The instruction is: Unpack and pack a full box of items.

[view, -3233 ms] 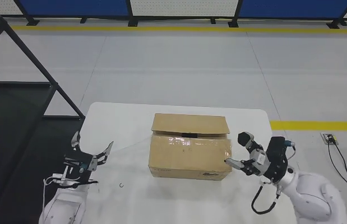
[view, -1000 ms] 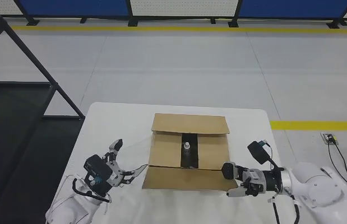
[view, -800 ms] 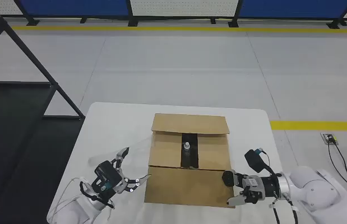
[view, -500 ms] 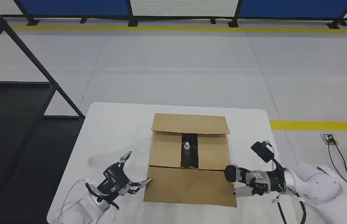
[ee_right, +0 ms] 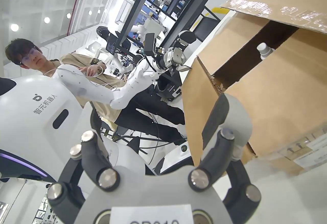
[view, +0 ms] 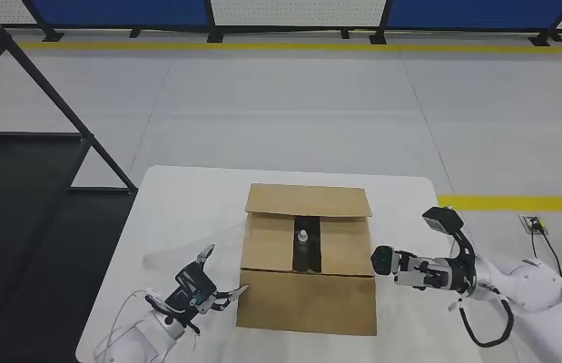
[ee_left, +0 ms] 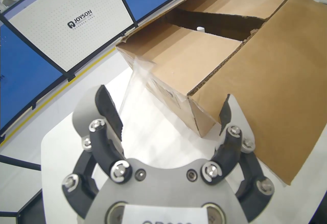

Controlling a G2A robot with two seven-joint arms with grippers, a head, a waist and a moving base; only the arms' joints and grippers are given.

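Observation:
A brown cardboard box (view: 308, 245) stands in the middle of the white table (view: 172, 204). Its near flap (view: 306, 301) lies folded out toward the front and its far flap (view: 306, 200) is open. Between the two inner flaps is a gap, where a bottle with a white cap (view: 301, 238) stands; the cap (ee_left: 200, 28) also peeks out in the left wrist view. My left gripper (view: 212, 295) is open at the box's front left corner (ee_left: 201, 128), which lies between its fingers. My right gripper (view: 382, 259) is open beside the box's right side (ee_right: 268, 107), holding nothing.
A strip of clear tape (ee_left: 138, 82) hangs from the box's left corner down to the table. A black metal frame (view: 44, 100) stands off the table's left side. There is bare table left and right of the box.
The near flap has swung farther out toward the front. My right gripper has left the flap's front right corner and moved back beside the box. My left gripper moved lower and in toward the box's front left corner.

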